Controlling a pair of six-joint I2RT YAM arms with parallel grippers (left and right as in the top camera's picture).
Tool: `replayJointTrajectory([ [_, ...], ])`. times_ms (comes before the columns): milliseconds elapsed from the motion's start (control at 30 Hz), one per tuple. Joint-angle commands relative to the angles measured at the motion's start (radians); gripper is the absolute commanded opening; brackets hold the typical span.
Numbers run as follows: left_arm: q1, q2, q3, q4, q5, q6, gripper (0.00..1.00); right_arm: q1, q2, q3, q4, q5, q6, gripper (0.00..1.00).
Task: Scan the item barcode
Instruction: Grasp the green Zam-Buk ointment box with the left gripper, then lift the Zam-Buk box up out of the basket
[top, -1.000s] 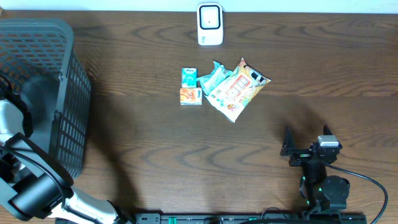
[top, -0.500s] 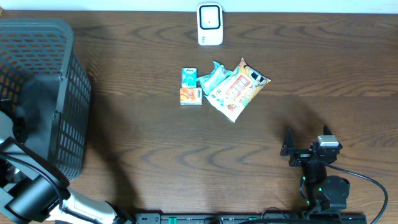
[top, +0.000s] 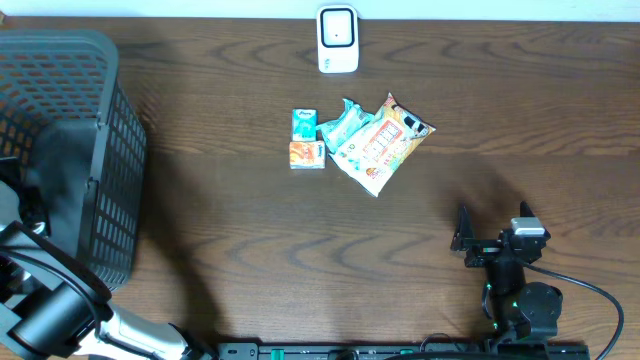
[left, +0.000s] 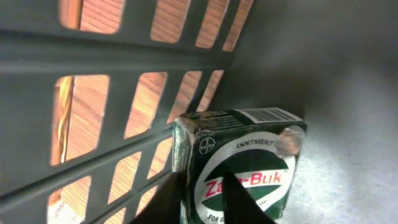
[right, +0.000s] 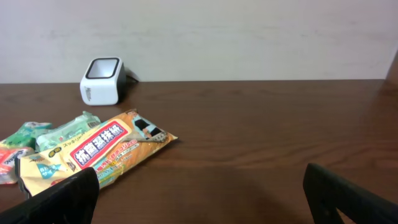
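While the right end effector (right: 200, 171) hangs wide apart, the left end effector (left: 201, 180) closes at an ointment box (left: 249, 149) inside the basket (top: 100, 120), frame left; next, likely a lift to the scanner (top: 338, 40), top centre.

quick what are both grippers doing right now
left gripper: jaws close together at the ointment box, grip cannot be told
right gripper: open, holding nothing

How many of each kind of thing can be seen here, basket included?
Boxes: 3 (teal box, orange box, green ointment box)
Packets: 2 (mint packet, orange packet)
Scanner: 1
Basket: 1
Total: 7
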Motion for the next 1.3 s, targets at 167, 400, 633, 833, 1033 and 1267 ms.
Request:
replayJointTrajectory([
  [167, 0.002, 0.016, -0.005, -0.026, 0.134, -0.011, 0.07, 0.002, -0.005, -0.002, -0.005, 0.005, -0.011, 0.99],
  [400, 0.0, 0.013, -0.005, -0.02, 0.135, -0.071, 0.07, 0.002, -0.005, -0.002, -0.005, 0.005, -0.011, 0.99],
  [633, -0.003, 0.007, -0.005, -0.015, 0.237, -0.123, 0.07, 0.002, -0.005, -0.002, -0.005, 0.005, -0.011, 0.99],
  [833, -0.003, 0.007, -0.005, -0.023, 0.41, -0.129, 0.61, 0.002, -0.005, -0.002, -0.004, 0.005, -0.011, 0.99],
  [1033, -0.002, 0.008, -0.005, -0.029, 0.36, -0.131, 0.8, 0.002, -0.005, -0.002, -0.005, 0.005, -0.011, 0.99],
  [1267, 0.023, 0.017, -0.005, -0.016, 0.264, -0.26, 0.92, 0.002, -0.005, -0.002, -0.005, 0.005, -0.011, 0.99],
])
